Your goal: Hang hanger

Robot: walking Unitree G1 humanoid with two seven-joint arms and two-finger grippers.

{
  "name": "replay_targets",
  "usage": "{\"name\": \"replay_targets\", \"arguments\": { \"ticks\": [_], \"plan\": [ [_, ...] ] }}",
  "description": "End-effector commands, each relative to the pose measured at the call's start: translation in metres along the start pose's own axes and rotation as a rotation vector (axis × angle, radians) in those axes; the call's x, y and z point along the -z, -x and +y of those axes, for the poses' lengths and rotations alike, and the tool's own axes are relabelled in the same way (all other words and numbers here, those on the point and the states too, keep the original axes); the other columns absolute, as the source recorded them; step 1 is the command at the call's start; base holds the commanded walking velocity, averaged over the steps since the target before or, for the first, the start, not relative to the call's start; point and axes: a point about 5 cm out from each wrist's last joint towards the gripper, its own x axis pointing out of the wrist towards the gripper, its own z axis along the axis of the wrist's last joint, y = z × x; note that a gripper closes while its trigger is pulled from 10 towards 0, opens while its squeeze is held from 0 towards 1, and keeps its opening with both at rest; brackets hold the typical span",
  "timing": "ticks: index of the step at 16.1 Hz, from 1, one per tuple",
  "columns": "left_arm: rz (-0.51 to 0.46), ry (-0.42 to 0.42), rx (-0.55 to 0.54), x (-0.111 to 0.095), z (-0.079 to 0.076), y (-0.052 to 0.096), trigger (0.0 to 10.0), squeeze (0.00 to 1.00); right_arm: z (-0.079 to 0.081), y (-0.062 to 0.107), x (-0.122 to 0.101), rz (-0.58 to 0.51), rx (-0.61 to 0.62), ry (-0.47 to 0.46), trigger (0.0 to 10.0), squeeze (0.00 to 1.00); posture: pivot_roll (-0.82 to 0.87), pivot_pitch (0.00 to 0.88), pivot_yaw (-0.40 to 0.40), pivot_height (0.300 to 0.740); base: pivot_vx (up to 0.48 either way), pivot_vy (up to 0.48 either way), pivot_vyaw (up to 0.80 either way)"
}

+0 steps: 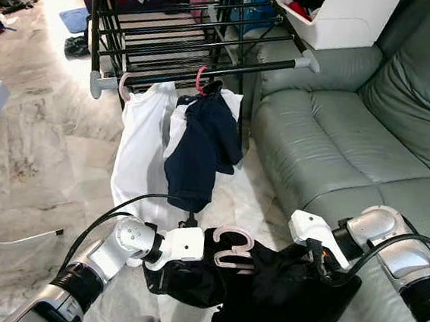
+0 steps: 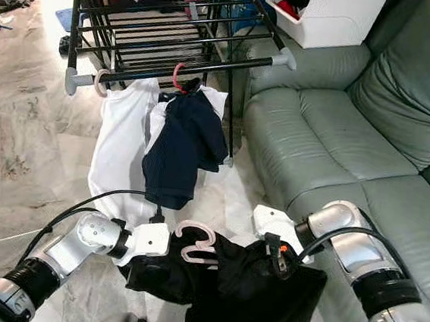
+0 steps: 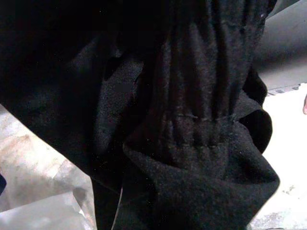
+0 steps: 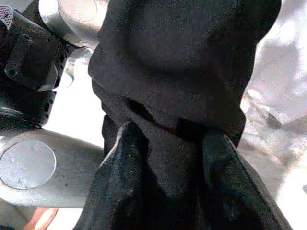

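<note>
A black garment on a pink hanger hangs low in front of me, held between both arms. My left gripper is buried in its left side, shut on bunched cloth. At the garment's right side my right gripper is shut on the fabric; in the right wrist view its fingers pinch a fold. The hanger's hook lies against the cloth, pointing up. The black drying rack's front rail is ahead and higher up.
On the rail hang a white shirt and a navy garment, each on a pink hanger. A green sofa runs along the right. A white bin stands behind its armrest. Marble floor lies to the left.
</note>
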Motion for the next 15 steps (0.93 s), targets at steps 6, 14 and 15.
{"name": "replay_targets", "arguments": {
  "ticks": [6, 14, 15],
  "plan": [
    [-0.002, -0.013, -0.009, -0.0017, 0.0023, -0.0003, 0.0, 0.0, -0.0024, 0.0025, -0.0003, 0.03, -0.021, 0.011, 0.0, 0.0, -0.06, 0.0, 0.015, 0.74, 0.0, 0.0, 0.0],
    [0.01, -0.018, -0.008, -0.0003, 0.0031, -0.0004, 0.0, 0.0, -0.0013, 0.0036, 0.0027, 0.034, -0.028, -0.008, 0.0, 0.0, -0.07, 0.0, 0.016, 0.74, 0.0, 0.0, 0.0],
    [0.011, -0.018, -0.009, -0.0003, 0.0033, -0.0005, 0.0, 0.0, -0.0013, 0.0038, 0.0027, 0.033, -0.028, -0.008, 0.0, 0.0, -0.07, 0.0, 0.015, 0.74, 0.0, 0.0, 0.0]
  ]
}}
